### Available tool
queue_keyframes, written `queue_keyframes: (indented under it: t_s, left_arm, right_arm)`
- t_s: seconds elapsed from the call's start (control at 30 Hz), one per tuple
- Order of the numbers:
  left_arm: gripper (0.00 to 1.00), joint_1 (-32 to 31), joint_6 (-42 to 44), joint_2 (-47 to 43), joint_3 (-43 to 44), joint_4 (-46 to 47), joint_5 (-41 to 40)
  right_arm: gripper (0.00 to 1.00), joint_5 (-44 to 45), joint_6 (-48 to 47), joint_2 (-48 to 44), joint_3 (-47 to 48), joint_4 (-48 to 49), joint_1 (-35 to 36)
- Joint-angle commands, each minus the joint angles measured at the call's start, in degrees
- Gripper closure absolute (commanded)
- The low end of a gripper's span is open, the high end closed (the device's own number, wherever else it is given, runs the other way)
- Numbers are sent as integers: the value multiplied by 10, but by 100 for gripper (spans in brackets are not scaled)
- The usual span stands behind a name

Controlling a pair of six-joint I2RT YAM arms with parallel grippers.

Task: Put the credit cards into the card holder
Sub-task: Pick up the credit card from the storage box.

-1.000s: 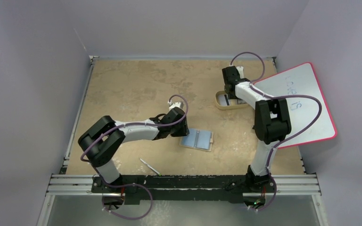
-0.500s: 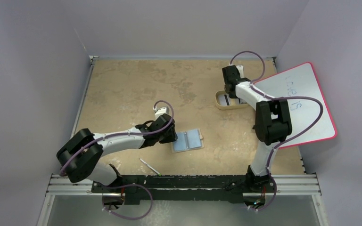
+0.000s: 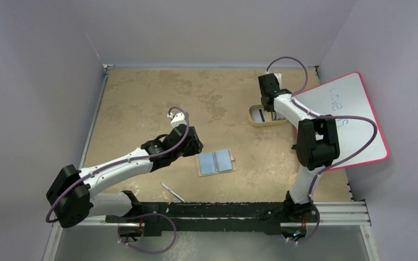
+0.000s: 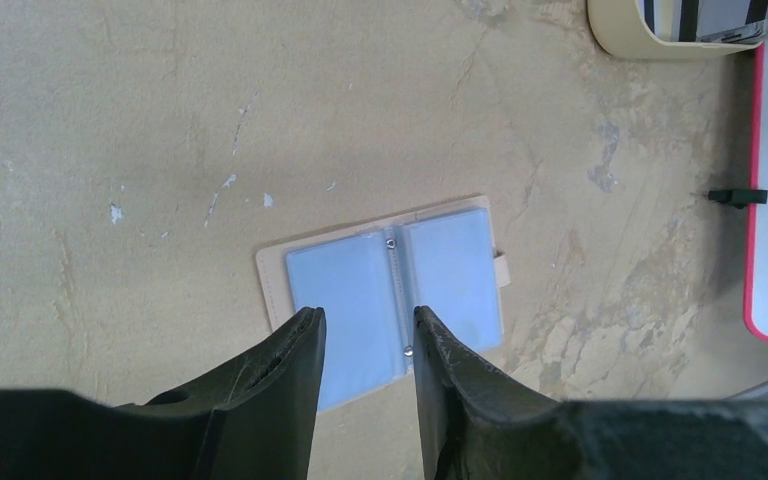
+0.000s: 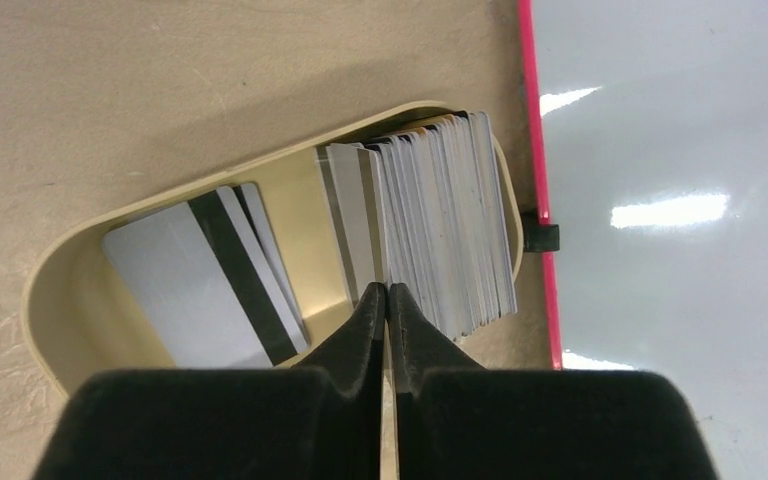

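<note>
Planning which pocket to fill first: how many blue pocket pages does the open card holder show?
2. In the card holder, one blue page lies beside the snap tab, the other across the ringed spine. More pages may be hidden beneath them.

top external: high on the near side, looking down on the whole table (image 3: 141,98) | left wrist: down on card holder (image 4: 440,270); right wrist: close over tray (image 5: 60,300); shared: tray

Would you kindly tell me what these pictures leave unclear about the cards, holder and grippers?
- Right wrist: whether the shut right gripper pinches one of the credit cards; its fingers hide the contact.
- Left wrist: near edge of the card holder, behind the left gripper.
- Top: card count, too small.
</note>
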Motion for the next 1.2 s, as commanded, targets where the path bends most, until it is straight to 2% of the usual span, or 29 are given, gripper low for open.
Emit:
queue_keyframes:
  t_s: [0.0,0.4,0.57,0.73,0.83,0.93,1.03,1.17]
  left_arm:
    - [63,3,12,-15,15,-13,-21]
    - [62,3,3,-16,18,19,26]
    - [61,11,-11,-18,16,57,75]
    - [60,71,-46,-20,-3,127,185]
    - [60,90,-40,-23,2,102,169]
    - [60,94,-20,-13,11,62,141]
    - [60,94,-4,10,10,25,122]
    - [62,94,-9,30,-30,35,125]
  right_arm:
    - [100,-21,-4,-43,5,11,-4]
    - [100,-139,8,-153,-44,35,-4]
    - [100,-273,26,-219,-90,73,-2]
    - [100,-421,88,-316,-176,142,-1]
    - [100,-498,140,-366,-250,202,8]
    - [100,-537,186,-402,-313,252,23]
    - [100,-559,230,-422,-370,300,51]
    - [100,-542,282,-421,-422,358,120]
